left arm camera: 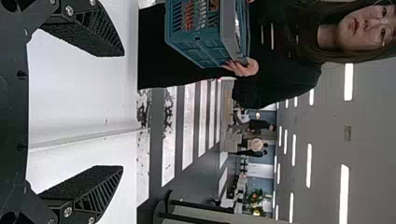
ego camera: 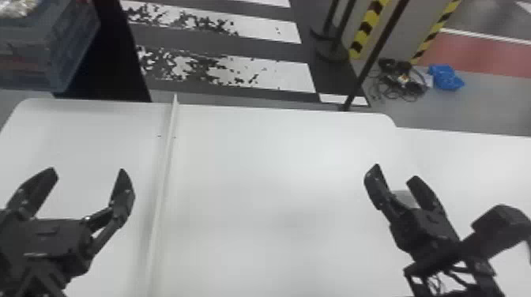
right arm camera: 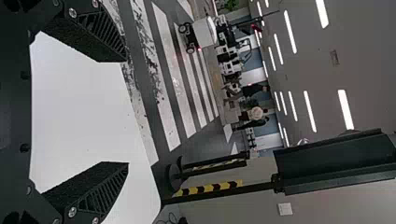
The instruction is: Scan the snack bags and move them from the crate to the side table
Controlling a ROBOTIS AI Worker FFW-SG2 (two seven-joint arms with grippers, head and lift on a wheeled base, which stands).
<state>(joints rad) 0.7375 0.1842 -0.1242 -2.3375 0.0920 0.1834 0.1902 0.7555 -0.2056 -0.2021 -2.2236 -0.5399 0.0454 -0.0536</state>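
Silver foil snack bags (ego camera: 16,8) sit in a person's (left arm camera: 280,79) blue plastic crate (ego camera: 23,43), past the white bench's (ego camera: 276,177) far left corner; black left gripper (ego camera: 88,170) and right gripper (ego camera: 395,172) gape empty.

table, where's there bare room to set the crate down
The widest bare patch of the table lies between the strip and the right gripper. A smaller one lies left of the strip, between the left gripper and the far edge. Grippers crowd the near left and near right.

Table (ego camera: 276,170) smooth, faintly glossy; crate (left arm camera: 201,49) matt plastic.
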